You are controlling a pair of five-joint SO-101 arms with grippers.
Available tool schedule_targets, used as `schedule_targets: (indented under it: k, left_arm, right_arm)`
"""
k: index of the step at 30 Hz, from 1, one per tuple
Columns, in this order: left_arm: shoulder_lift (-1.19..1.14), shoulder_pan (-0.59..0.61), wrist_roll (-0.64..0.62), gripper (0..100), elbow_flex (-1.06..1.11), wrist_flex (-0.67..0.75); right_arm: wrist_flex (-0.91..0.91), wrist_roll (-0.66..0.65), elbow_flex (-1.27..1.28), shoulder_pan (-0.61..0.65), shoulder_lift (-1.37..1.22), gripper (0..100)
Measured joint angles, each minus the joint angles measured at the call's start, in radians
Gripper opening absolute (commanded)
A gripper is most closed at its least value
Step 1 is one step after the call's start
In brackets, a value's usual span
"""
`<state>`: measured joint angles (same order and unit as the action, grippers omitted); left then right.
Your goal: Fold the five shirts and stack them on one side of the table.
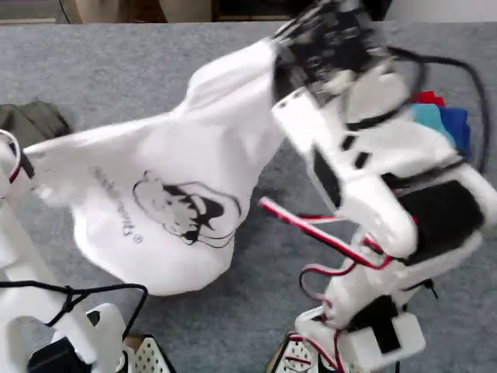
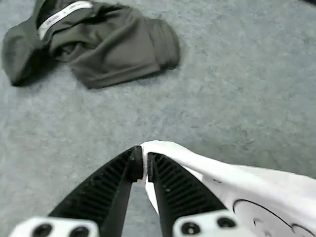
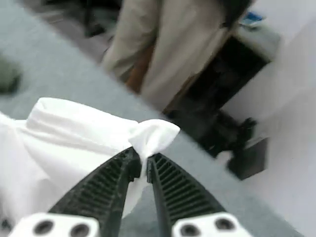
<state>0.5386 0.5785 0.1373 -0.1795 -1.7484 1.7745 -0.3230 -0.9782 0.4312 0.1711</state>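
A white shirt (image 1: 178,186) with a black cartoon print hangs lifted over the grey table, stretched between both arms. My left gripper (image 2: 144,165) is shut on one edge of the white shirt (image 2: 237,182), well above the table's left side. My right gripper (image 3: 143,165) is shut on a bunched corner of the white shirt (image 3: 74,143), held high at the back; the right arm (image 1: 365,155) stands over the table's right half. A dark olive shirt (image 2: 98,44) lies crumpled on the table at the far left (image 1: 31,120).
Red and blue folded cloth (image 1: 443,116) lies at the right edge behind the right arm. Red and white cables (image 1: 326,233) hang along that arm. The grey table surface (image 1: 116,70) is bare at the back left. A person's beige garment (image 3: 168,44) shows beyond the table.
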Motion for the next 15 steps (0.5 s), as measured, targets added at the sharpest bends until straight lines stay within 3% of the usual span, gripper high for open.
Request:
schedule_targets:
  k: [4, 15]
  left_arm:
    - [0.000, 0.044, 0.051, 2, 0.150, 0.026]
    - [0.002, 0.192, 0.250, 2, 0.695, 0.381]
  right_arm:
    - [-0.057, 0.000, 0.387, 0.117, 0.035, 1.6]
    - [-0.546, -0.003, 1.215, 0.245, 0.034, 1.9]
